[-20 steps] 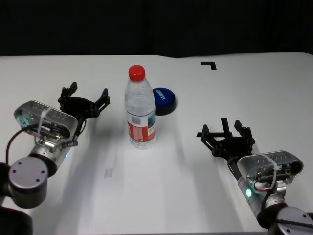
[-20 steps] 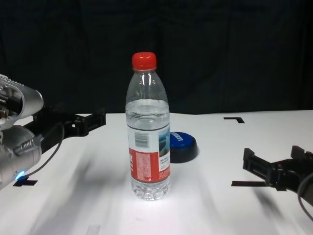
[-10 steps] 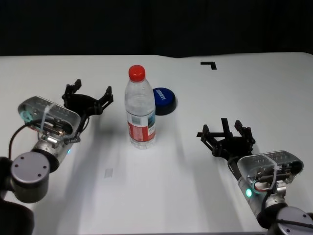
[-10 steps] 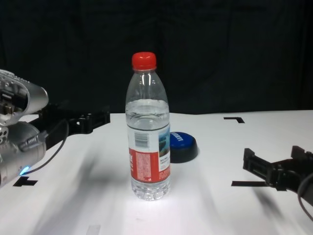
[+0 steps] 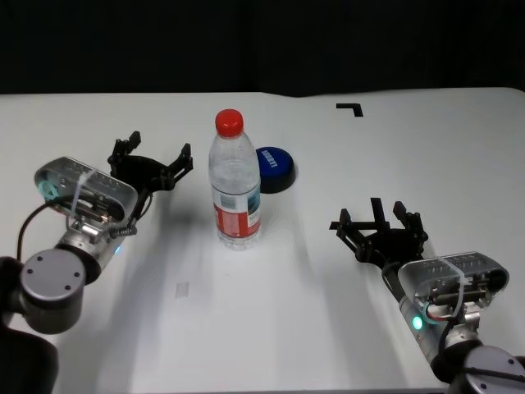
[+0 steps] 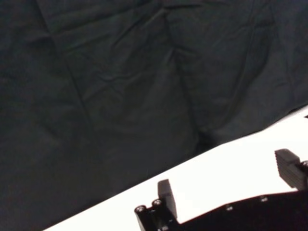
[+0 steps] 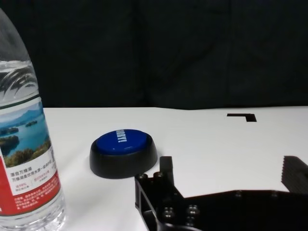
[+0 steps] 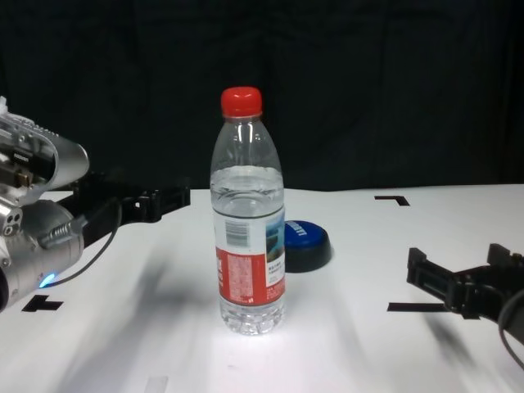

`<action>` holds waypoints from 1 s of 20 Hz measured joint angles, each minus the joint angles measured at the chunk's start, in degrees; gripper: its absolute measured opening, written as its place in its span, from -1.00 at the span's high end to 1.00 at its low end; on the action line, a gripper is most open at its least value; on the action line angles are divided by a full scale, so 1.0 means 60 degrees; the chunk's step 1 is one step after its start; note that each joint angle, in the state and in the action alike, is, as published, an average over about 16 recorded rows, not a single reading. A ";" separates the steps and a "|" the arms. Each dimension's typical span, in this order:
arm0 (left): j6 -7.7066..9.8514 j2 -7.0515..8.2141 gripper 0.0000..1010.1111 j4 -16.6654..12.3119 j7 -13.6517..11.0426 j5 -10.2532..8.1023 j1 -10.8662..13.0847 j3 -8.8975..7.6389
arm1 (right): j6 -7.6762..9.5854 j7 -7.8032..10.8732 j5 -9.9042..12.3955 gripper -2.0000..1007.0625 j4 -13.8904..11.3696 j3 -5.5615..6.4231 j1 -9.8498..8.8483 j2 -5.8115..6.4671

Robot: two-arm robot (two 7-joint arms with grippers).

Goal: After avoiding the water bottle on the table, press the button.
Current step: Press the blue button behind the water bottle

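The water bottle stands upright mid-table, clear with a red cap and a red, white and blue label; it also shows in the chest view. The blue dome button sits just behind and right of it, apart from it, and shows in the right wrist view. My left gripper is open and empty, left of the bottle at about its far side, not touching it. My right gripper is open and empty, parked low at the right, nearer than the button.
The white table carries a black corner tape mark at the far right and a small grey mark near the front. A dark curtain backs the table.
My left gripper has moved right and slightly farther, closing the gap to the bottle's left side. The bottle, button and right arm have not moved.
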 joint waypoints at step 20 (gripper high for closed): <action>-0.0124 0.0062 -0.99 0.0689 -0.0200 -0.0073 -0.0480 0.0263 | 0.0000 0.0000 0.0000 -0.99 0.0000 0.0000 0.0000 0.0000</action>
